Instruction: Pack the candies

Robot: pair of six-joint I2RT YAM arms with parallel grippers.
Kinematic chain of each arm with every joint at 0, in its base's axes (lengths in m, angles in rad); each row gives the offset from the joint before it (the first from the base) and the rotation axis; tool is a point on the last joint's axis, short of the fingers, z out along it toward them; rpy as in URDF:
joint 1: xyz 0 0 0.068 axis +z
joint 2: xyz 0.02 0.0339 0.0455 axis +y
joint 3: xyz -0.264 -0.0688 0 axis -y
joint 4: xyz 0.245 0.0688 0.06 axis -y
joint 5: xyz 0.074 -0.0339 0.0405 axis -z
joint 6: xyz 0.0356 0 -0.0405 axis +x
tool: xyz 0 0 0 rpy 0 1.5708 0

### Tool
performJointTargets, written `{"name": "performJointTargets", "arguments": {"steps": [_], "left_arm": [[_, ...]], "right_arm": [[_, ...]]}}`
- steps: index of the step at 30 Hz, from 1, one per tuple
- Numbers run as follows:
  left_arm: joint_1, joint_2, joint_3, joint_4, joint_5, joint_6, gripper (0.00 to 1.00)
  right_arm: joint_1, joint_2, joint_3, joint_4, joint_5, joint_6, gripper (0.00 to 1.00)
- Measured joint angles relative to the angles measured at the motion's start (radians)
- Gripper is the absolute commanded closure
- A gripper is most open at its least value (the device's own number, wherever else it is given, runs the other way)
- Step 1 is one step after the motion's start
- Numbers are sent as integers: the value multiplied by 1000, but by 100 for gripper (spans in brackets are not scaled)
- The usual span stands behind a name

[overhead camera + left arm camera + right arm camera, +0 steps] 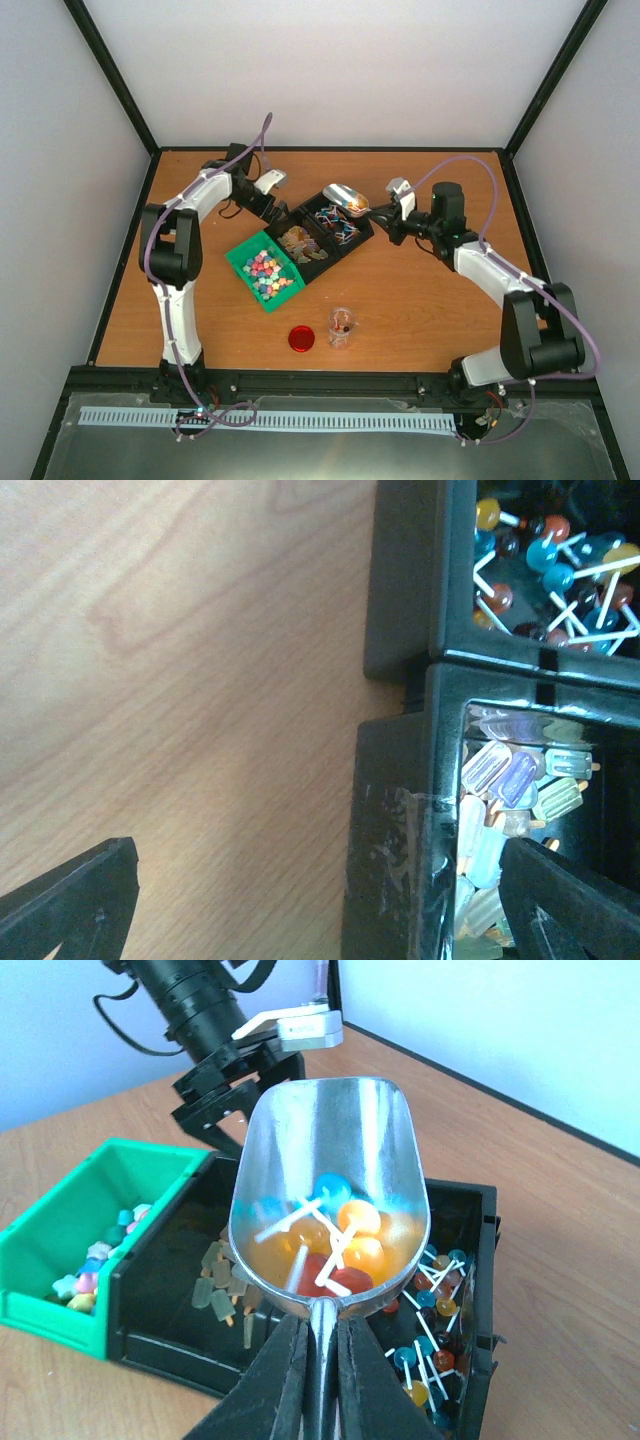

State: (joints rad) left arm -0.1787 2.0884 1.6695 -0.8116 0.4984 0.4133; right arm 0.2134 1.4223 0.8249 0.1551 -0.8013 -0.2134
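The candies [266, 272], tiny pastel pink, yellow, blue and white lumps, fill a green bin [240, 258] left of centre; they also show in the right wrist view [95, 1265]. My right gripper [320, 1325] is shut on the handle of a metal scoop [330, 1150], which holds several lollipops [345, 1235] above the black lollipop bin [485, 1260]. In the top view the right gripper [380, 212] holds the scoop [345, 197]. My left gripper [320, 920] is open and straddles the black bin's wall [400, 860], one finger [570, 900] over the popsicle sweets [505, 780]. It shows in the top view [270, 208].
Two joined black bins hold popsicle sweets [299, 243] and lollipops [337, 224]. A clear cup [341, 327] with a few sweets inside and a red lid [301, 339] stand on the wooden table [430, 300] nearer the front. Black frame rails edge the table.
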Motion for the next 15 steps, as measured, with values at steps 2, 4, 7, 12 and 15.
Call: {"name": "performJointTargets", "arguments": {"steps": [2, 4, 7, 12, 15], "left_arm": [[9, -20, 7, 0, -5, -8, 0], [19, -44, 13, 3, -13, -22, 0], [35, -86, 15, 5, -10, -67, 0], [54, -166, -6, 17, 4, -109, 0], [56, -213, -41, 19, 3, -111, 0]], "right_arm": [[-8, -50, 0, -53, -23, -34, 97], [-19, -103, 0, -116, -64, -84, 97], [-43, -165, 13, -264, -138, -211, 97], [-121, -202, 119, -694, -262, -575, 97], [-154, -202, 180, -949, -293, -811, 97]]}}
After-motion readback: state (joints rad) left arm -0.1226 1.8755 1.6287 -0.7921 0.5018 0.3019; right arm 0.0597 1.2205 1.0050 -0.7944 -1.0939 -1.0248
